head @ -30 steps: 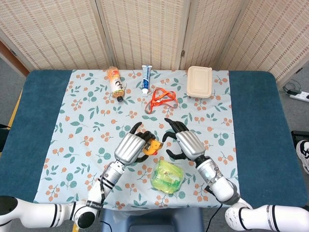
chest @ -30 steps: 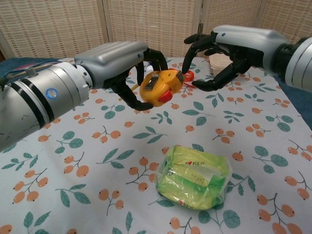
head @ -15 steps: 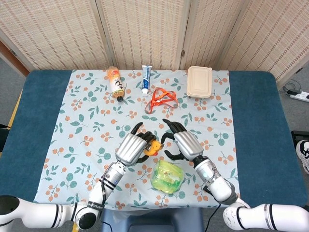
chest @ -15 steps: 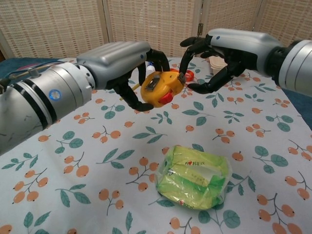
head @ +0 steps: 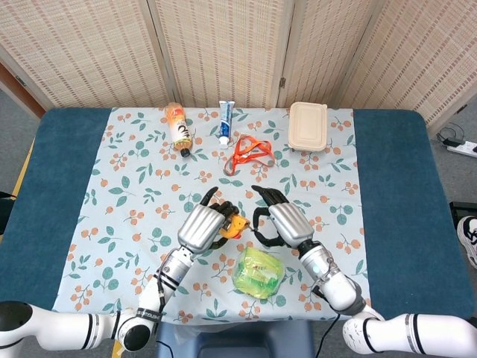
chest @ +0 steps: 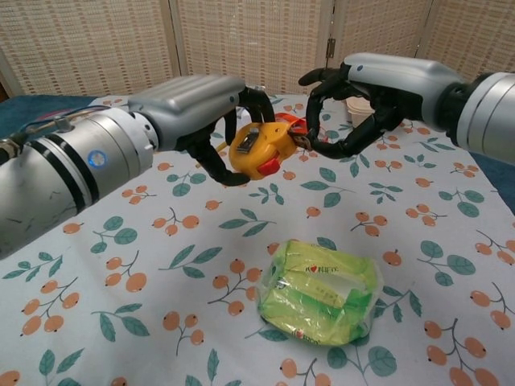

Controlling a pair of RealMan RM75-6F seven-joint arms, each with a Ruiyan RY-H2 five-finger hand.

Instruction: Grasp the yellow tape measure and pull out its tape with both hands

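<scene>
- The left robot hand (chest: pixel 211 104) is curled around the yellow tape measure (chest: pixel 256 149), dark fingers wrapped over its top and under its near side, holding it lifted off the worktop (head: pixel 387 186).
- The right robot hand (chest: pixel 366 92) has its fingers partly curled and spread; its fingertips (chest: pixel 310 138) reach the right edge of the tape measure, by the tape's end. Whether they actually pinch it I cannot tell.
- The tape measure sits between the two hands, above the floral cloth (chest: pixel 121 241).
- A green packet (chest: pixel 320 292) lies on the cloth nearer the robot, apart from both hands.
</scene>
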